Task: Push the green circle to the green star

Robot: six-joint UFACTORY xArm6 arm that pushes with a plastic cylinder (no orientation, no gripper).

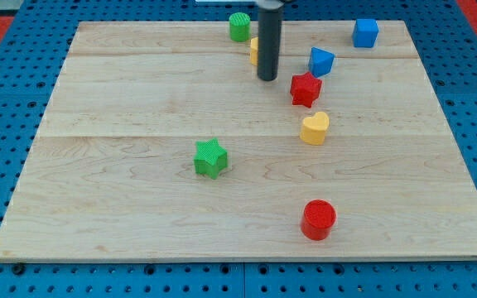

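Hidden and cut-off parts near the worktop's top edge

The rod covers most of a yellow block, shape unreadable; the view's top crops the rod's upper end.

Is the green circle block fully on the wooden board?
Yes. The green circle block sits inside the wooden board, near its top edge.

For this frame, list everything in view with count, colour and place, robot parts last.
green circle: 1, green, view's top edge of the board, left of the rod
green star: 1, green, board's middle, alone
yellow block: 1, yellow, mostly hidden behind the rod, shape unclear
blue cube: 1, blue, view's top right
blue block: 1, blue, angular, above the red star
red star: 1, red, right of the tip
yellow heart: 1, yellow, below the red star
red cylinder: 1, red, view's bottom
wooden board: 1, pale wood
my tip: 1, dark rod, below-right of the green circle, not touching it
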